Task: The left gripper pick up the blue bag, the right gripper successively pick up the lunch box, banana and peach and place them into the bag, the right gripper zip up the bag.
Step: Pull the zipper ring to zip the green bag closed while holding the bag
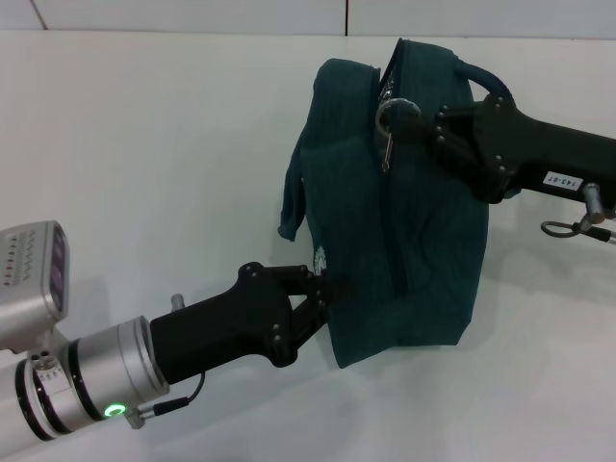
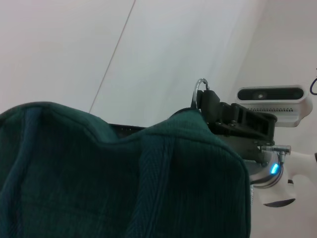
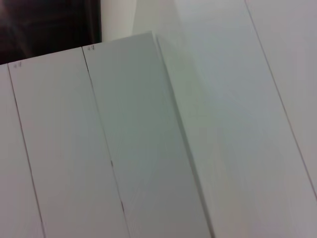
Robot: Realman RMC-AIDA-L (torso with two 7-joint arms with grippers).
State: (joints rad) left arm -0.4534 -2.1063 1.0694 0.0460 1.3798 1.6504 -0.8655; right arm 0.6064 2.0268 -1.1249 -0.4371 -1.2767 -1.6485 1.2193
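At frame centre the dark teal fabric bag (image 1: 404, 221) bulged, no food visible, left gripper (image 1: 325, 289) clamped on its lower edge, right gripper (image 1: 421, 120) pinching the metal zipper ring (image 1: 387, 117), zipping seemingly underway.

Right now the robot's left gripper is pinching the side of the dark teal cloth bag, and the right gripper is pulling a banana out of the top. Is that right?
Not quite. The left gripper does pinch the dark teal cloth bag, but the right gripper holds no banana. In the head view it is at the bag's top by the metal zipper ring. No banana shows.
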